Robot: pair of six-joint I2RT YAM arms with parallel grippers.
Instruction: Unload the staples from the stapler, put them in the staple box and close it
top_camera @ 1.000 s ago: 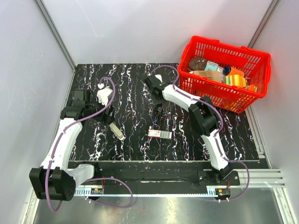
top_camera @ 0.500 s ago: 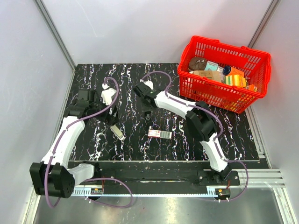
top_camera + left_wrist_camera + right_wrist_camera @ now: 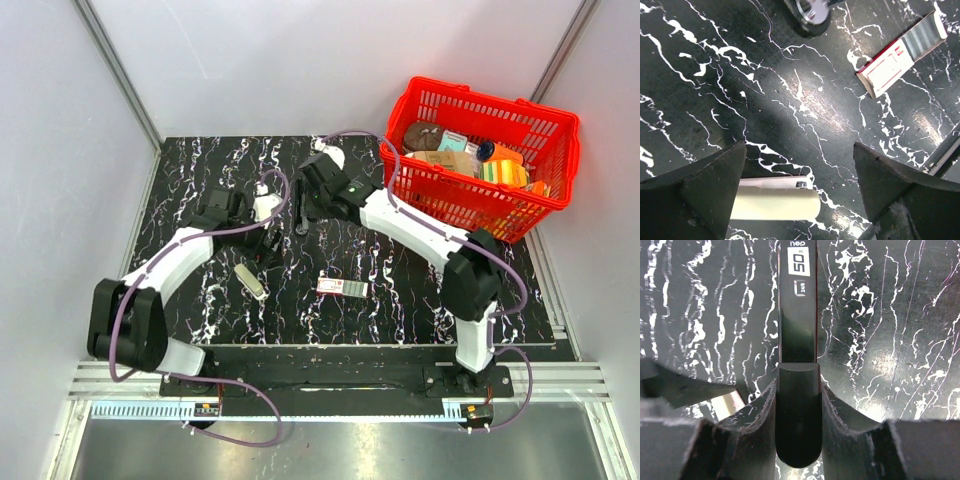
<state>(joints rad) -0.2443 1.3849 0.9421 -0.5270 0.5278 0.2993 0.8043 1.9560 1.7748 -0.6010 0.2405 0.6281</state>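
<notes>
R hand [image 3: 797, 396] pinching stapler [image 3: 797, 315], swung to centre | L hand [image 3: 799, 160] spread wider, moved in | 2-hand opening prob. next

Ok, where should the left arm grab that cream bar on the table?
Mid-length, across its narrow width, coming straight down. The cream bar lies flat on the table, long and slim. It runs from one of the fingers of the open left gripper toward the other, so the wrist probably needs about a quarter turn first.
</notes>
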